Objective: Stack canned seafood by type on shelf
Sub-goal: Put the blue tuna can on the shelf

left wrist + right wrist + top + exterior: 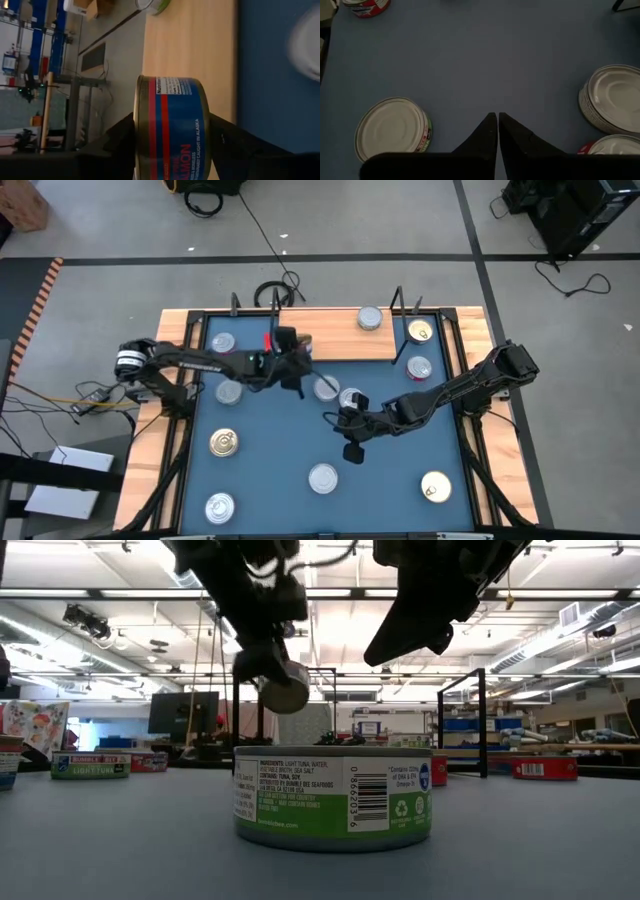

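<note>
Blue table (pixel 280 470) carries scattered tins; left gripper (pixel 170 145) jaws pinch a blue-and-red tin (pixel 170 125) near the shelf (pixel 335 340), right gripper (pixel 497 131) jaws pressed together.

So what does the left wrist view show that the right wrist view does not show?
Only the left wrist view: the left tool shut on a blue tin with red stripes, the wooden shelf behind it, and a green-sided tin on that shelf. Only the right wrist view: the right tool shut, holding nothing, above three silver-lidded tins, and a red tin farther off. Both show the blue table.
</note>
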